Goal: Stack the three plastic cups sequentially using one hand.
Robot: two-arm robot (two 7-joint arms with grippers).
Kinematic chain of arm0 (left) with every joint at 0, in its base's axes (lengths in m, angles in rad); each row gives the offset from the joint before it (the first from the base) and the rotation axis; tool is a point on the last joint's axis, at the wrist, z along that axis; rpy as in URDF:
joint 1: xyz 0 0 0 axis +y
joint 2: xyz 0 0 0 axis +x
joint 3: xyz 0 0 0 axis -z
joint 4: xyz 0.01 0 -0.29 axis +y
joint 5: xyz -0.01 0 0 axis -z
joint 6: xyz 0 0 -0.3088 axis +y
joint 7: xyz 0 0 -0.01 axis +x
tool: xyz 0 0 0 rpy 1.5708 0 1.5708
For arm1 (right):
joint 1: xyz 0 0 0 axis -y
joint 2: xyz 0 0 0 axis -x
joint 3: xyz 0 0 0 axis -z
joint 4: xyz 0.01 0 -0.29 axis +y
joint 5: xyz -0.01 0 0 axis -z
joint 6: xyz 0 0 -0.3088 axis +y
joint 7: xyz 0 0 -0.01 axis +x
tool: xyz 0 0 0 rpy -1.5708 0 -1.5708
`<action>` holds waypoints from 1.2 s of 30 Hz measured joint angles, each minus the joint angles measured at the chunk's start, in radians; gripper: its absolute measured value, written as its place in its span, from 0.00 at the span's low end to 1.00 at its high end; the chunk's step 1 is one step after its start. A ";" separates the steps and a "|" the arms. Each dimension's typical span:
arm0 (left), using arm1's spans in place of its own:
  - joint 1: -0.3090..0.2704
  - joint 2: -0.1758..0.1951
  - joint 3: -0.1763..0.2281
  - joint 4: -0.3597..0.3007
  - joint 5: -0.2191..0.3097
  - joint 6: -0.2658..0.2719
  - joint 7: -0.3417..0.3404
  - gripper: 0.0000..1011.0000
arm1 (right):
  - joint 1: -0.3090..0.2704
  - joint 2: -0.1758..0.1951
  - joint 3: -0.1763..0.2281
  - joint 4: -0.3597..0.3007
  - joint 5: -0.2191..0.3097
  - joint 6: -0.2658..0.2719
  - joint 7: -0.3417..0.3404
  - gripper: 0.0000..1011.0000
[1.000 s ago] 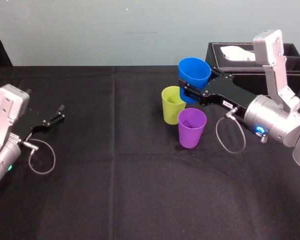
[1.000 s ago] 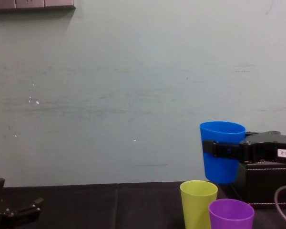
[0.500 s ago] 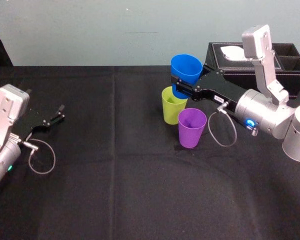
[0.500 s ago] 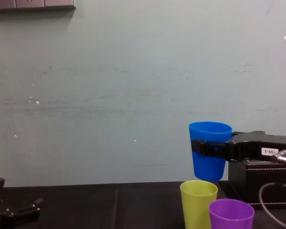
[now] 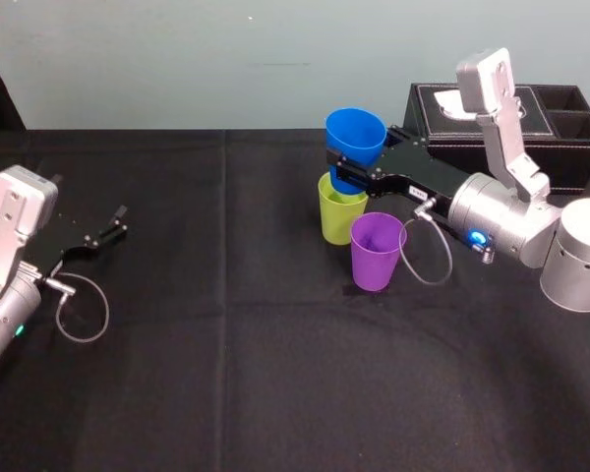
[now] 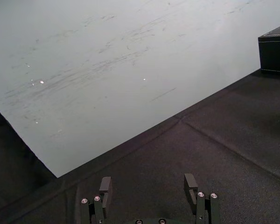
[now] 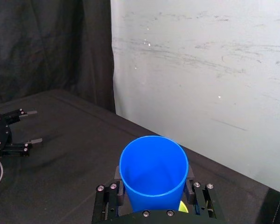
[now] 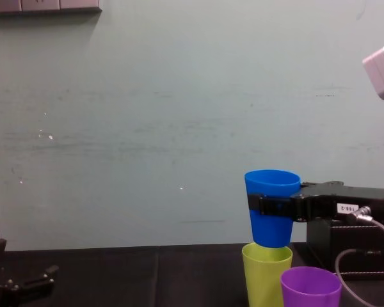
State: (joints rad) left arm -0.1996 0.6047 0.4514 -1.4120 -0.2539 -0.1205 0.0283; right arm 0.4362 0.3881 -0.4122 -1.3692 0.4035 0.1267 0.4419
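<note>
Right claw (image 5: 342,180): clenched on blue cup (image 5: 356,138), base at yellow-green cup (image 5: 337,218) mouth. Left claw (image 5: 116,224): parked open. Purple cup (image 8: 310,289): bottom cropped chest-side.

Black right hand (image 5: 346,177), silver-grey wrist housing (image 5: 497,224), blue light (image 5: 475,237), white label (image 8: 345,208)

The right arm (image 5: 492,224) is reaching in from the right side, its black wrist stretching out roughly level. The right gripper (image 5: 348,177) is clamping a blue cup (image 5: 355,138) between its two fingers and holding it upright in the air. The left arm (image 5: 8,258) is resting low at the far left, and the left gripper (image 5: 118,220) is pointing forward with its fingers spread apart.
</note>
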 joint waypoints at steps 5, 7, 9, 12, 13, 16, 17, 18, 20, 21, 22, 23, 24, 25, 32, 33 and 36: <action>0.000 0.000 0.000 0.000 0.000 0.000 0.000 1.00 | 0.004 -0.004 -0.004 0.012 -0.003 0.002 0.001 0.72; 0.000 0.000 0.000 0.000 0.000 0.000 0.000 1.00 | 0.005 -0.006 -0.006 0.016 -0.004 0.002 0.003 0.72; 0.000 0.000 0.000 0.000 0.000 0.000 0.000 1.00 | 0.005 -0.007 -0.006 0.016 -0.005 0.002 0.003 0.72; 0.000 0.000 0.000 0.000 0.000 0.000 0.000 1.00 | 0.005 -0.008 -0.006 0.019 -0.008 0.003 0.002 0.72; 0.000 0.000 0.000 0.000 0.000 0.000 0.000 1.00 | 0.005 -0.008 -0.006 0.020 -0.008 0.004 0.002 0.72; 0.000 0.000 0.000 0.000 0.000 0.000 0.000 1.00 | 0.004 -0.012 -0.006 0.026 -0.011 0.004 -0.002 0.72; 0.000 0.000 0.000 0.000 0.000 0.000 0.000 1.00 | 0.004 -0.014 -0.005 0.030 -0.012 0.005 -0.005 0.72; 0.000 0.000 0.000 0.000 0.000 0.000 0.000 1.00 | 0.004 -0.015 -0.005 0.032 -0.013 0.005 -0.006 0.72; 0.000 0.000 0.000 0.000 0.000 0.000 0.000 1.00 | 0.005 -0.017 -0.005 0.038 -0.014 0.005 -0.007 0.72; 0.000 0.000 0.000 0.000 0.000 0.000 0.000 1.00 | 0.006 -0.020 -0.004 0.043 -0.014 0.005 -0.007 0.72; 0.000 0.000 0.000 0.000 0.000 0.000 0.000 1.00 | 0.007 -0.021 -0.004 0.046 -0.015 0.005 -0.007 0.72; 0.000 0.000 0.000 0.000 0.000 0.000 0.000 1.00 | 0.009 -0.023 -0.004 0.052 -0.015 0.005 -0.006 0.72; 0.000 0.000 0.000 0.000 0.000 0.000 0.000 1.00 | 0.009 -0.023 -0.004 0.052 -0.015 0.005 -0.006 0.72; 0.000 0.000 0.000 0.000 0.000 0.000 0.000 1.00 | 0.010 -0.026 -0.004 0.057 -0.015 0.004 -0.006 0.72; 0.000 0.000 0.000 0.000 0.000 0.000 0.000 1.00 | 0.015 -0.034 -0.004 0.073 -0.016 0.000 -0.002 0.72; 0.000 0.000 0.000 0.000 0.000 0.000 0.000 1.00 | 0.017 -0.035 -0.005 0.076 -0.016 -0.002 -0.002 0.72; 0.000 0.000 0.000 0.000 0.000 0.000 0.000 1.00 | 0.018 -0.037 -0.005 0.079 -0.017 -0.004 -0.001 0.72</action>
State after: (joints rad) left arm -0.1995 0.6047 0.4514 -1.4120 -0.2539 -0.1205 0.0283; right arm 0.4540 0.3512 -0.4167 -1.2900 0.3862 0.1228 0.4409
